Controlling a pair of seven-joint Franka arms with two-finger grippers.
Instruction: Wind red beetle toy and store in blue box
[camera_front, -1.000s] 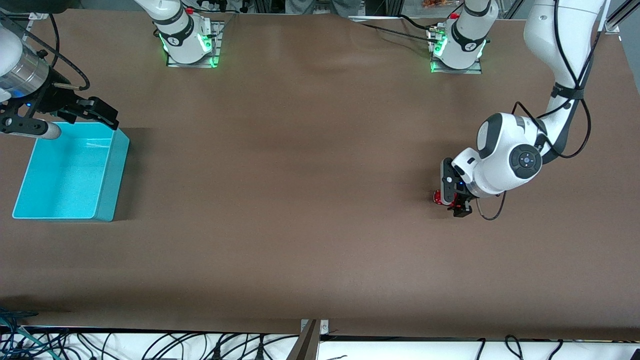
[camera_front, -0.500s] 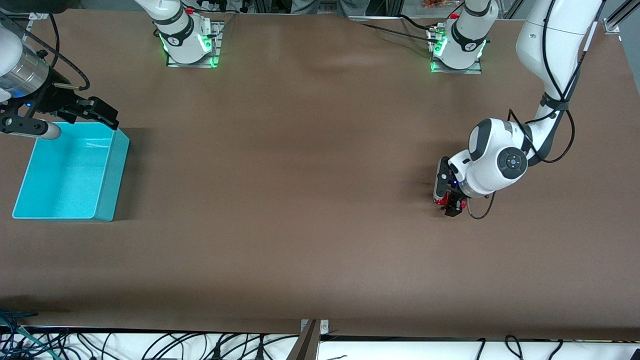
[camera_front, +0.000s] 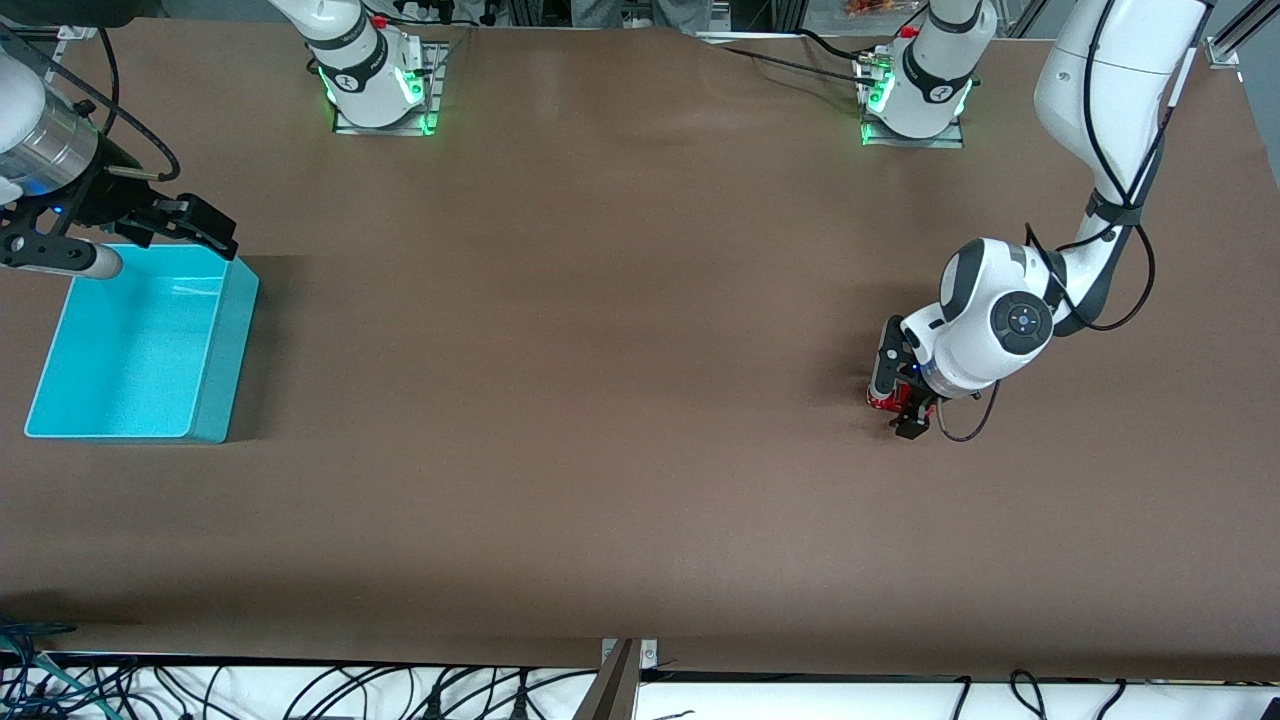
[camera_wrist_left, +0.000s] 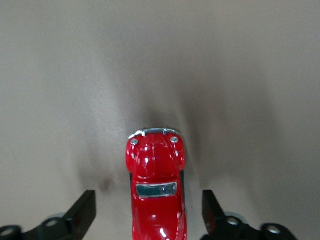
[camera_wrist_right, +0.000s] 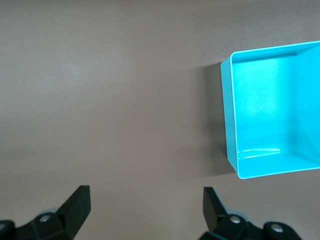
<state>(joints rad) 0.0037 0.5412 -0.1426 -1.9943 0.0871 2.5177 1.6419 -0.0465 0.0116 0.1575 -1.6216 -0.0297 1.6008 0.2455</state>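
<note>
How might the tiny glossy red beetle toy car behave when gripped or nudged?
The tiny glossy red beetle toy car probably rolls away if nudged, being a car. Its shiny rounded body looks slippery between the left gripper fingers. Being tiny, it's likely light.

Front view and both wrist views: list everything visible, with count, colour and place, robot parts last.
red beetle toy: one, glossy red, on the table toward the left arm's end, between the left gripper's open fingers, gaps on both sides.
blue box: one, turquoise, open top, nothing in it, at the right arm's end of the table.
table: one, brown surface.
cables: several, black and teal, below the table's edge nearest the front camera.
left gripper: one, black, low around the toy.
right gripper: one, black, open, waiting above the box's edge.
</note>
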